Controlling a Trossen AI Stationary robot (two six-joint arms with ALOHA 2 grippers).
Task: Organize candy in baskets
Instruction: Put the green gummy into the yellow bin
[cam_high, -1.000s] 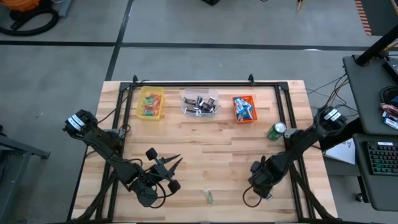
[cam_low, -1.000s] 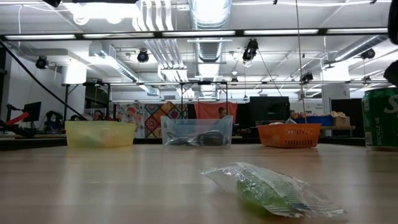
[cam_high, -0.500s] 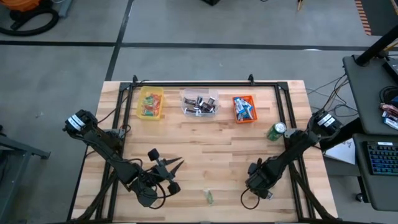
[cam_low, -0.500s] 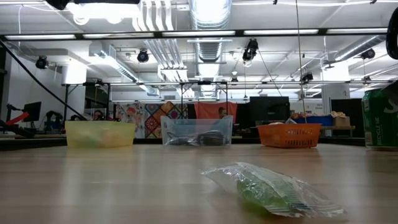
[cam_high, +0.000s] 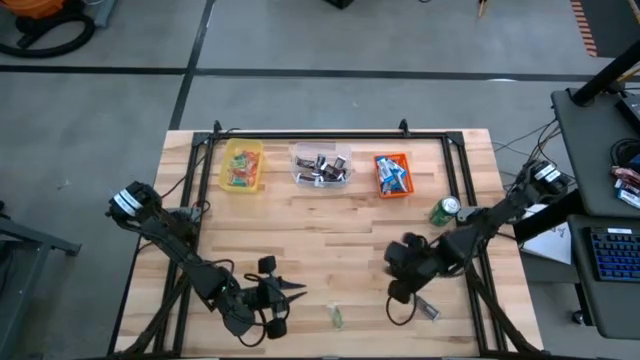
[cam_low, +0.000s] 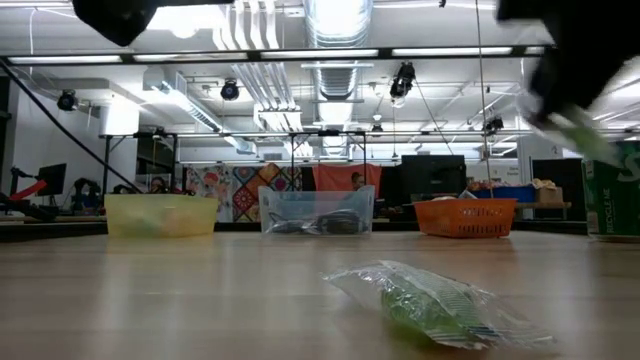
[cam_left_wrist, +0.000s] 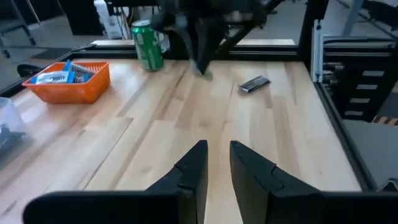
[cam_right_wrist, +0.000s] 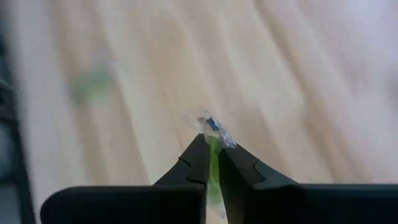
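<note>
Three baskets stand in a row at the table's far side: yellow (cam_high: 243, 165), clear (cam_high: 321, 165) and orange (cam_high: 392, 174), each with candy in it. One green wrapped candy (cam_high: 336, 317) (cam_low: 430, 300) lies flat on the wood near the front edge. My right gripper (cam_high: 393, 275) (cam_right_wrist: 212, 155) hangs above the table right of centre, shut on another green candy (cam_right_wrist: 213, 146). My left gripper (cam_high: 290, 290) (cam_left_wrist: 216, 155) hovers at the front left, its fingers a narrow gap apart with nothing between them. My right gripper pinches the green candy between its two fingers. A crumpled end of the wrapper (cam_right_wrist: 211, 126) sticks out past the fingertips. The fingers slant downward, and the candy is lifted clear of the table.
A green can (cam_high: 445, 210) stands upright near the orange basket. A small dark wrapped piece (cam_high: 425, 308) (cam_left_wrist: 254, 83) lies on the wood at the front right. A black frame rail (cam_high: 310, 135) runs along the far edge and down both sides. Bare wood spans the table's middle.
My right gripper has risen and swung toward the table's left and far side, turning as it went; it now shows blurred in the low view's upper right corner. My left gripper has shifted toward the near edge and the right, and turned.
</note>
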